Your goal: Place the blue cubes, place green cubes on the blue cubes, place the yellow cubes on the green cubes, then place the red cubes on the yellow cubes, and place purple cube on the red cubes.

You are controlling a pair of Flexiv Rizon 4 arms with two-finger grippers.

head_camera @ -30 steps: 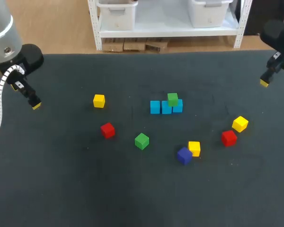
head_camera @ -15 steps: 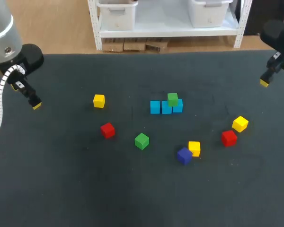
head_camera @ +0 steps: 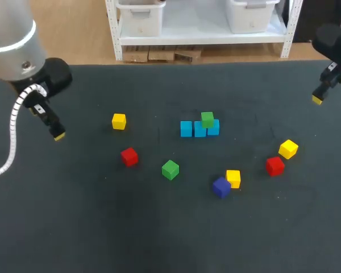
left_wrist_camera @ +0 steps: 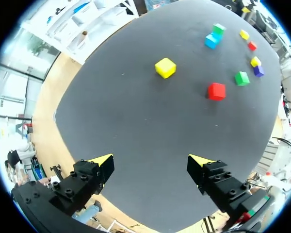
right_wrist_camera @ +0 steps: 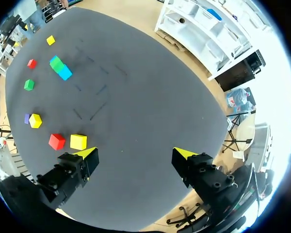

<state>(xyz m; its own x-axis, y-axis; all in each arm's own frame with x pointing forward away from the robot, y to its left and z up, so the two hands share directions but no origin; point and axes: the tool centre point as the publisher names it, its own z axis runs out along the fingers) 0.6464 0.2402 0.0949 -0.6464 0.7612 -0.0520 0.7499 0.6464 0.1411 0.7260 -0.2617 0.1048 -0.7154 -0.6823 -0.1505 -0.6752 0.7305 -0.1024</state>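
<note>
Since the earlier frames, the left arm has swung inward from the table's left edge, bringing the left gripper (head_camera: 58, 135) nearer the cubes. The right gripper (head_camera: 317, 99) and every cube lie as they did.

Head view: three blue cubes (head_camera: 199, 129) stand touching in a row at mid-table. One green cube (head_camera: 207, 119) sits on them, over the seam between the middle and right-hand ones. The loose green cube (head_camera: 170, 169) lies nearer the robot, well apart from the row. A red cube (head_camera: 129, 156) and a yellow cube (head_camera: 119, 121) lie between it and the left gripper.

The step in hand is judged to be fetching the loose green cube for the free place on the row. Done well, the gripper would pass above the red cube and turn until its fingers face two opposite sides squarely. It would then set the cube over the seam between the left and middle blue cubes without nudging its neighbour.

The row's long axis runs from side to side across the view. The loose green cube sits turned nearly cornerwise to that axis and, being a cube, has no long axis of its own.

Left wrist view: the left gripper (left_wrist_camera: 151, 162) is spread wide and empty over bare table. The yellow cube (left_wrist_camera: 165, 67) and red cube (left_wrist_camera: 216, 91) lie ahead, with the loose green cube (left_wrist_camera: 241, 77) beyond them.

Right wrist view: the right gripper (right_wrist_camera: 136, 154) is likewise spread and empty. The blue cubes (right_wrist_camera: 64, 73) lie far ahead of it.
</note>
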